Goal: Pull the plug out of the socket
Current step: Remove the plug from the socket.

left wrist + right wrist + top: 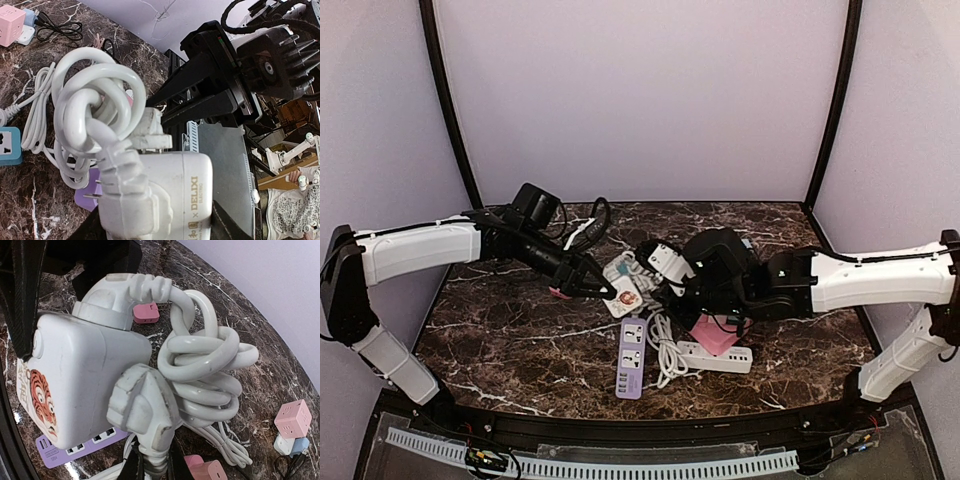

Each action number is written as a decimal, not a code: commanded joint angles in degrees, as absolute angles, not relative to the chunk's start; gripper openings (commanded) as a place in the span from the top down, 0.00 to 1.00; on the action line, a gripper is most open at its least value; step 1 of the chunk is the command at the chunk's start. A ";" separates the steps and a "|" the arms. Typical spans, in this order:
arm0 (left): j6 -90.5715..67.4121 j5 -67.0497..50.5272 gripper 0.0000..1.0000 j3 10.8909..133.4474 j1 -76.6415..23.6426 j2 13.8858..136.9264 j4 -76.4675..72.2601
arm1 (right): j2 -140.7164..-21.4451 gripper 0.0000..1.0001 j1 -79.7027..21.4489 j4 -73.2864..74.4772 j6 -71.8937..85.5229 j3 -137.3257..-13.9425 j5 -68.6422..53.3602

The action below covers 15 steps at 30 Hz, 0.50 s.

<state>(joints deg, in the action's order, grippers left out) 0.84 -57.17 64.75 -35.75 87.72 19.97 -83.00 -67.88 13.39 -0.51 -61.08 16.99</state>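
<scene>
The right jaws are clenched on the neck of the plug (pixel 142 407), just below its body. The plug sits against one face of the white socket block (pixel 85 365), and both are held above the surface (pixel 510 330) between the two arms. The left jaws grasp the block itself from the opposite side, part open around its width.

To pull well, I judge the right arm should draw straight out along the pins, without twisting, while the left braces the block. The knotted cord (pixel 210 355) hangs off the block and may drag (slack looks short). A grip on the neck rather than the body could slip.

The right wrist view shows the pinch point and the tiger sticker (pixel 42 400) closely, but not the seam. The left wrist view shows that seam with a sliver of metal in it, so the pins may be partly out; I cannot tell. The top and right wrist views show the purple power strip (pixel 632 360) lying below.
</scene>
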 commanded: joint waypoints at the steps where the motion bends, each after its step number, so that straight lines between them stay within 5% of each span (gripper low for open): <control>1: 0.32 -53.04 0.99 64.51 -33.13 86.73 21.02 | -81.19 1.00 -67.37 14.06 -0.11 -63.63 21.02; 15: 3.13 -47.99 0.99 65.38 -33.09 87.41 24.64 | -72.86 1.00 -50.26 11.72 14.90 -60.66 5.78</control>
